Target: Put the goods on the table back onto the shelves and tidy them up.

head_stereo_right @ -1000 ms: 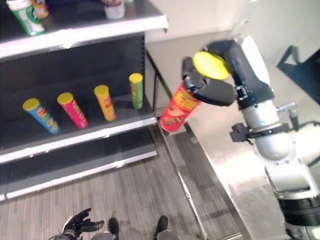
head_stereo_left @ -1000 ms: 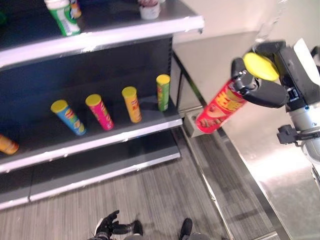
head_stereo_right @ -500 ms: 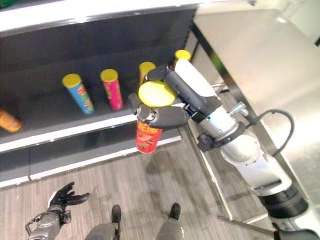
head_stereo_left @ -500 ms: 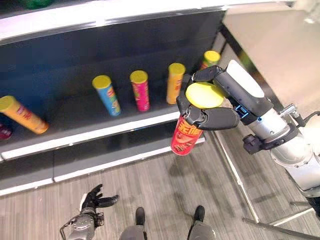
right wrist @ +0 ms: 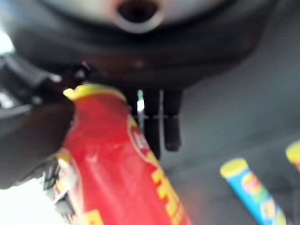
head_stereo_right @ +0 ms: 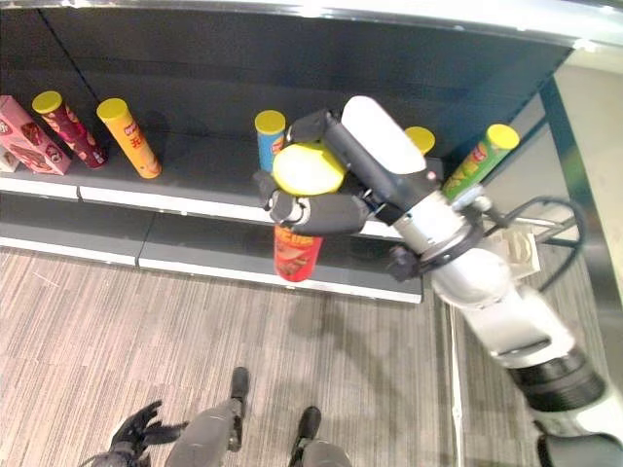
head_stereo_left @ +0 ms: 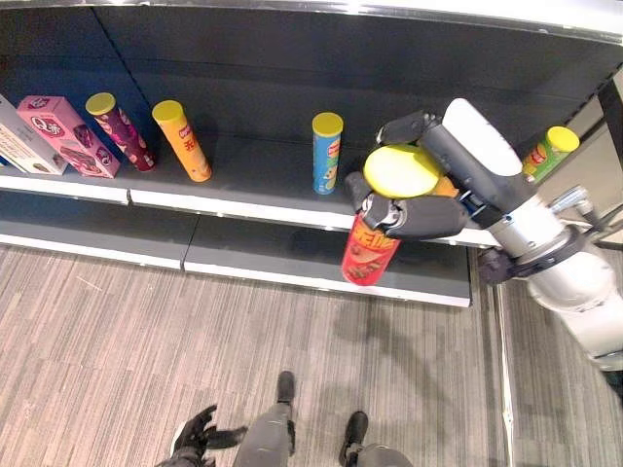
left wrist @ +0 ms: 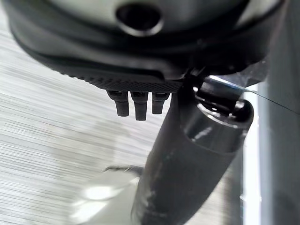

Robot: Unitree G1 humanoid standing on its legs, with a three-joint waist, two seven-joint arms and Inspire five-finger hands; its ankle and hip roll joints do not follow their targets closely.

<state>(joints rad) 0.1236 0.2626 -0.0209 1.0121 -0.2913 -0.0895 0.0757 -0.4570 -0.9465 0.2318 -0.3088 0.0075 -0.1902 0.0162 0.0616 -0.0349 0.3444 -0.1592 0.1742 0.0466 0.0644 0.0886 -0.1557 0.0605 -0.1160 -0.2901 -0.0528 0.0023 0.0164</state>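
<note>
From the left eye, the right hand (head_stereo_left: 414, 199) grips a red can (head_stereo_left: 368, 255) just below its yellow lid, thumb and fingers curled round it, holding it upright in front of the shelf (head_stereo_left: 243, 199). On the shelf stand a blue can (head_stereo_left: 326, 154), an orange can (head_stereo_left: 182, 141), a maroon can (head_stereo_left: 117, 130) and a green can (head_stereo_left: 545, 153), beside a pink box (head_stereo_left: 66, 134). The left hand (head_stereo_left: 198, 445) hangs low over the floor, fingers relaxed and spread.

From the right eye, the red can hangs below the hand, before the shelf's front edge.

The right wrist view shows the fingers (right wrist: 161, 124) behind the red can, touching it.
</note>
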